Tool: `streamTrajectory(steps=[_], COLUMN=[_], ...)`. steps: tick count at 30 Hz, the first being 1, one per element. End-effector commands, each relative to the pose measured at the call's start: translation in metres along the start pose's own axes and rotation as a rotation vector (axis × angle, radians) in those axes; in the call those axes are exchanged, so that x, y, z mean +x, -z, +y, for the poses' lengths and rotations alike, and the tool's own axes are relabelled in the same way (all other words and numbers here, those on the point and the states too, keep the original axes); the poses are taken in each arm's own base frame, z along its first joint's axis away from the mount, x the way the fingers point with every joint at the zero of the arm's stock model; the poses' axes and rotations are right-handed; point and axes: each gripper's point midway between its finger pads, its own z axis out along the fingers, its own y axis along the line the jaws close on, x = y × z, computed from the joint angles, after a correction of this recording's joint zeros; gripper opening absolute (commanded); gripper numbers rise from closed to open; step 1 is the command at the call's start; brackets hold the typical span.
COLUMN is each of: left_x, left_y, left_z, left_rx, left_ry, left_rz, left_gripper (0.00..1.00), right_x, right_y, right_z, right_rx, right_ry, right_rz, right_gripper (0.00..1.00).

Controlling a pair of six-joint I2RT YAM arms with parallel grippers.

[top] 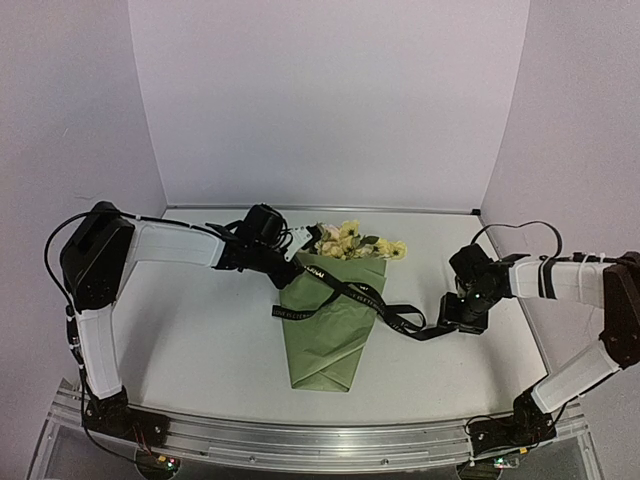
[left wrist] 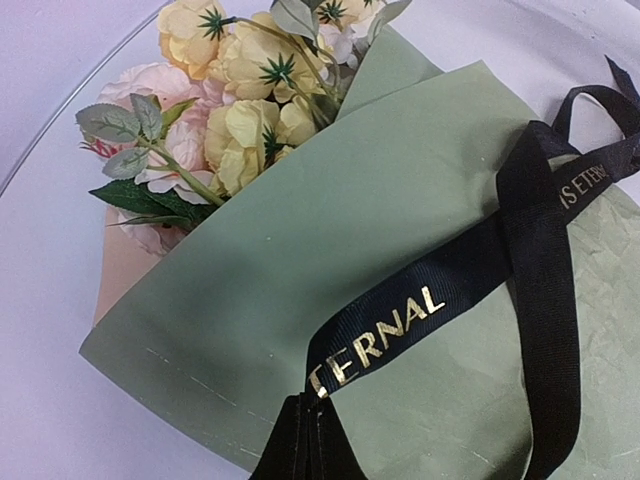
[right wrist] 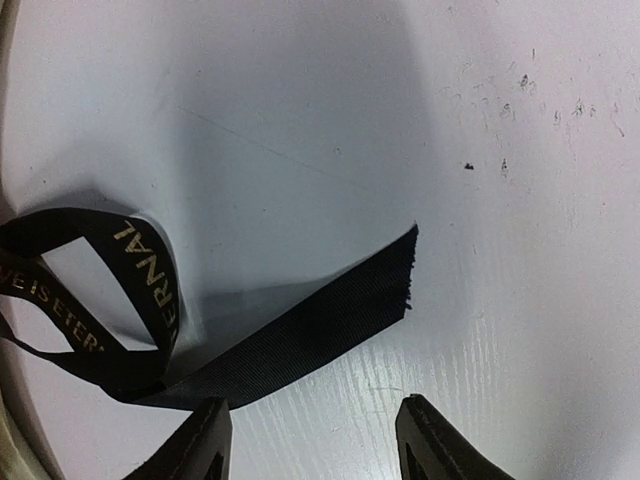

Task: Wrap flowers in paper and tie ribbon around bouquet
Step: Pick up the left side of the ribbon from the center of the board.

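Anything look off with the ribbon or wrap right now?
Yes: the ribbon only drapes slack and twisted across the face of the bouquet, untied. Its cut end lies loose on the table before the open right hand, ungripped.

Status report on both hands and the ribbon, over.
Left hand shut on ribbon. Right hand open at its loose end. Ribbon across bouquet, no knot seen. Nothing blocking.
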Motion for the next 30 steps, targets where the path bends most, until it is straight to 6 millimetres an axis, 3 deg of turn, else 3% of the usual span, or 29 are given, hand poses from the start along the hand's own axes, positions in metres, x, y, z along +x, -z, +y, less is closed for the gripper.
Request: streamTrajectory(steps=[1,16,30], left_x=[-0.027,-0.009,0.005], left_y=[0.028,0.054,0.076], left_z=[0.017,0.047,0.069], left_rx=[-0.080,-0.231,-0.355], left_ry=[0.024,0.137,0.278], left_rz=[-0.091,-0.067,-0.018], left_gripper=[0.00,0.00,0.00], right_x=[-0.009,-0.009,-0.003], right_y=[0.004,0.000,0.011], right_z=[0.001,0.027,0.088], right_rx=[0.024,-0.059,-0.282], right_ry=[-0.015,0.022,0.476], right_rz=[-0.008,0.048,0.079], right_gripper=[0.59,0.57,0.62])
